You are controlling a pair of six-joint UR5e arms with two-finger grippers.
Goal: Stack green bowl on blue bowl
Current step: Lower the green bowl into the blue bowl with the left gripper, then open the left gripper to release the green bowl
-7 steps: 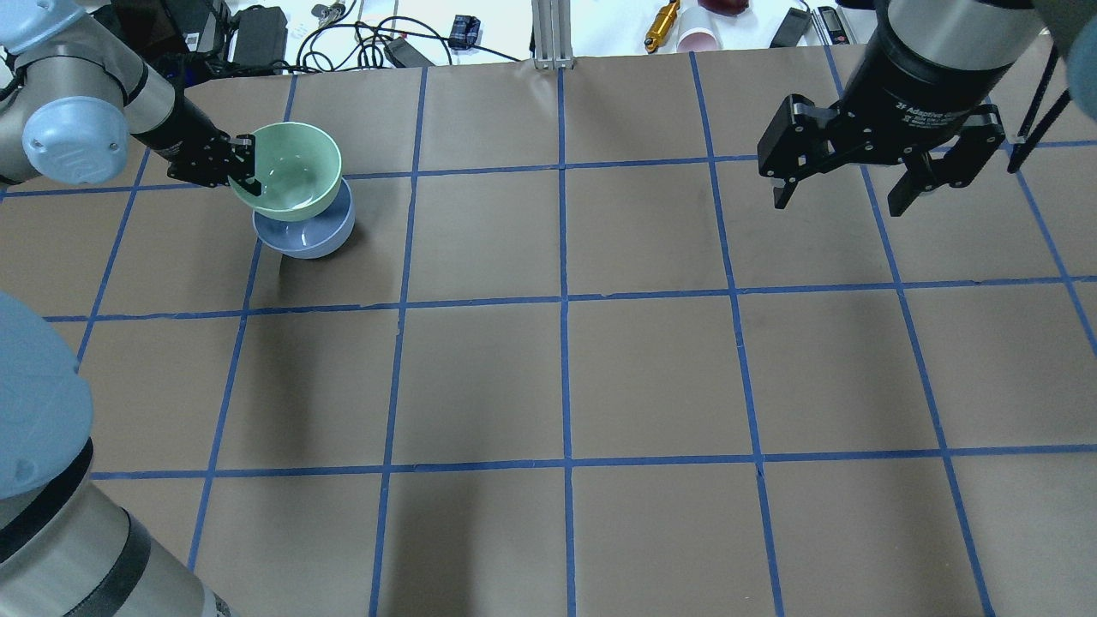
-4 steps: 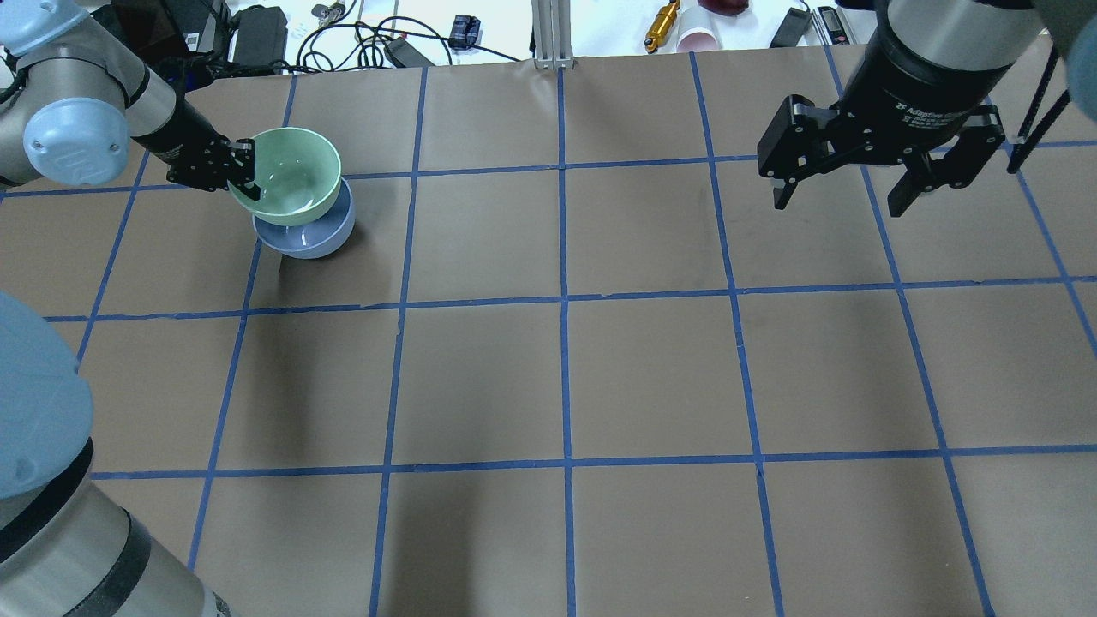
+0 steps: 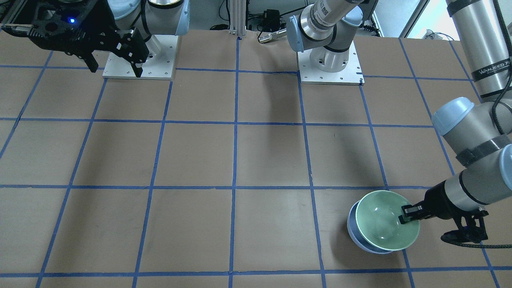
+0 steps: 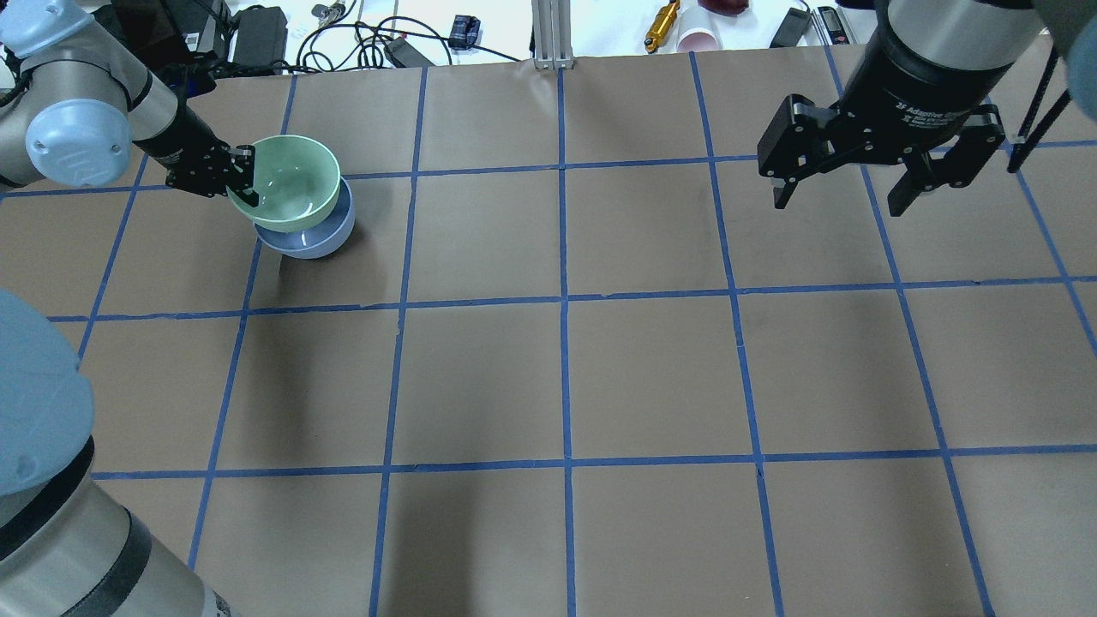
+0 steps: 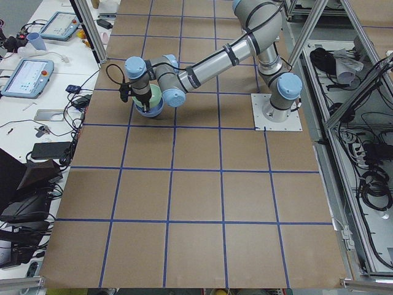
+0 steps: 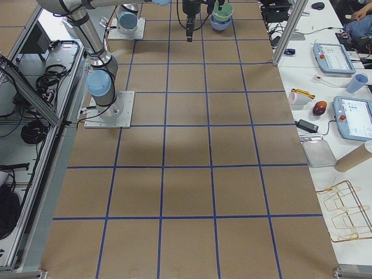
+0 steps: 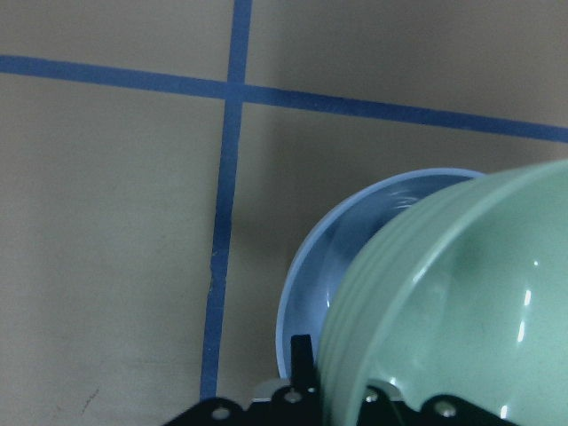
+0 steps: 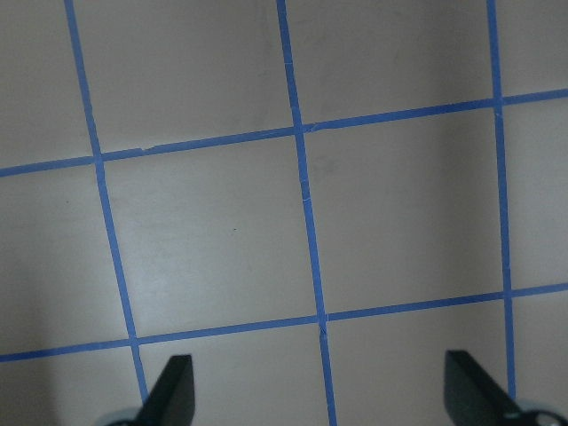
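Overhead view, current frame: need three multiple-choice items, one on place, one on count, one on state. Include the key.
1. Where is the green bowl?
A. above the blue bowl
B. alone, mid-table
C. at the near right corner

2. How many bowls are in view?
A. one
B. two
C. four

3. What state is the right gripper in?
A. open, empty
B. shut on a bowl
C. shut on a cup

Key:
1 A: the left gripper holds its rim, and the blue bowl shows beneath it.
2 B: one green, one blue, no others.
3 A: its jaws stand wide apart with nothing between them.
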